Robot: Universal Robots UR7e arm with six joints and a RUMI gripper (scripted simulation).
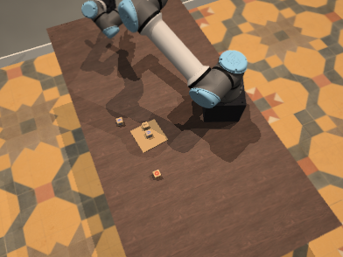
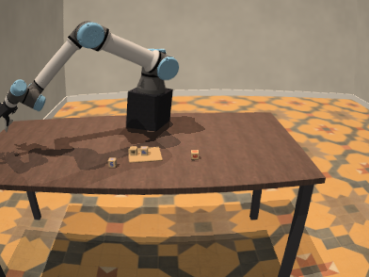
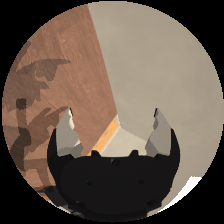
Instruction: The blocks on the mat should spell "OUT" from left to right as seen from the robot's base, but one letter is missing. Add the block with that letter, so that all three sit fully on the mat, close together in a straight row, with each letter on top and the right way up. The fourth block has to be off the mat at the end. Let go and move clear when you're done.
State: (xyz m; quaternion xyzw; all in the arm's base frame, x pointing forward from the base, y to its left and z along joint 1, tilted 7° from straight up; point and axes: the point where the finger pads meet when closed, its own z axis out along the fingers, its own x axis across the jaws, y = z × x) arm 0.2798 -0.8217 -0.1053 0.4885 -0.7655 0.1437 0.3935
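A tan mat (image 1: 150, 138) lies mid-table and carries two blocks: one with a dark yellow mark (image 1: 145, 126) and one with a blue mark (image 1: 149, 134). They also show in the exterior view, the first (image 2: 134, 151) beside the second (image 2: 144, 150). A block with a blue mark (image 1: 119, 121) sits off the mat on the wood, and a block with a red mark (image 1: 157, 174) sits off the mat on the other side. The letters are too small to read. My gripper (image 3: 113, 108) (image 2: 6, 113) is open and empty, far from the blocks over the table's far edge.
The arm's black base (image 1: 222, 111) stands on the table near the mat. The arm stretches over the table's far end. In the wrist view I see only the table edge, grey wall and a strip of floor.
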